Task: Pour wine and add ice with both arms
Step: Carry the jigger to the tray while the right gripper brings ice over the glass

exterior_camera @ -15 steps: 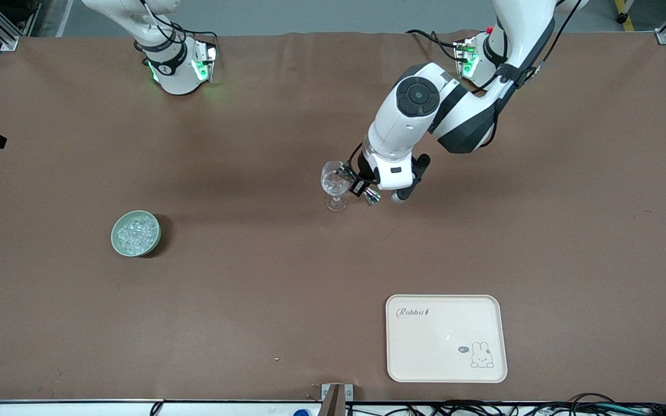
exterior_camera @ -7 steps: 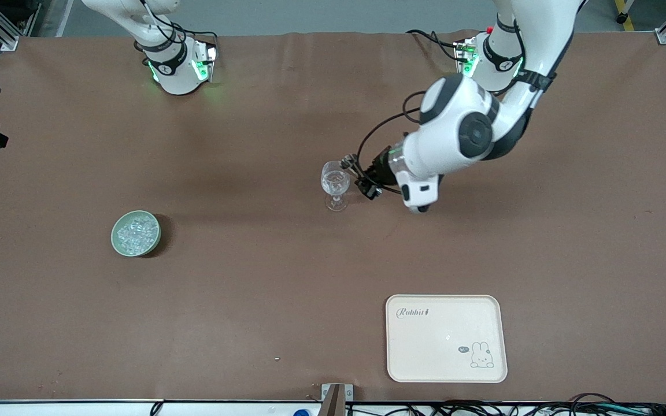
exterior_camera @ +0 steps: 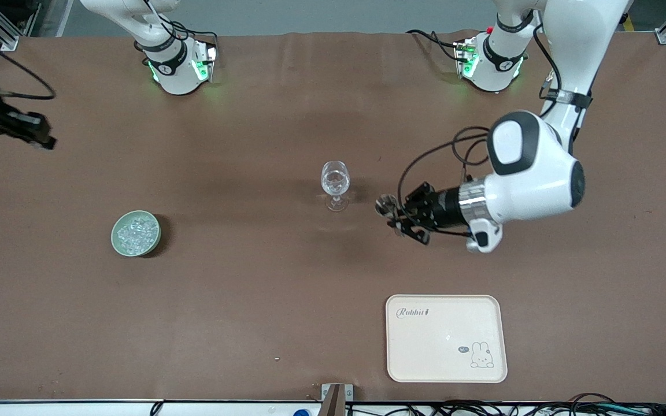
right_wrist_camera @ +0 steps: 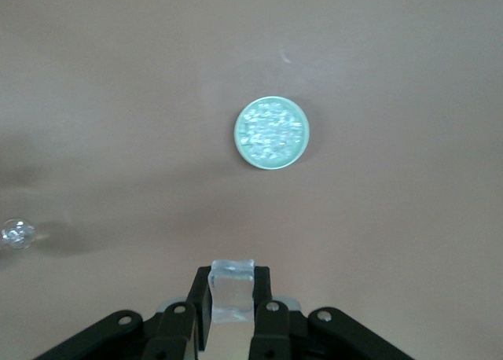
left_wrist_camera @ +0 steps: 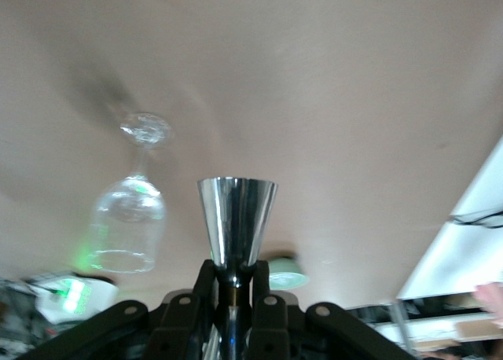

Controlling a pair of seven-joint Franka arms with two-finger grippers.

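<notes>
A stemmed wine glass [exterior_camera: 335, 185] stands mid-table with a little clear wine in it, barely visible. My left gripper [exterior_camera: 395, 218] hangs over bare table beside the glass, toward the left arm's end. It is shut on the waist of a steel jigger [left_wrist_camera: 236, 218], which lies sideways with its mouth toward the glass [left_wrist_camera: 130, 218]. My right gripper [right_wrist_camera: 233, 285] is shut on one clear ice cube [right_wrist_camera: 233, 299]. It hangs high over the right arm's end of the table [exterior_camera: 32, 132]. The pale green bowl [exterior_camera: 136, 233] holds several ice cubes [right_wrist_camera: 271, 130].
A cream tray [exterior_camera: 446, 338] with a rabbit drawing lies near the table's front edge, toward the left arm's end. Both arm bases stand along the edge farthest from the front camera.
The left arm has swung away from the glass toward its own end of the table, taking the jigger along. The right gripper has come farther into the front view.
</notes>
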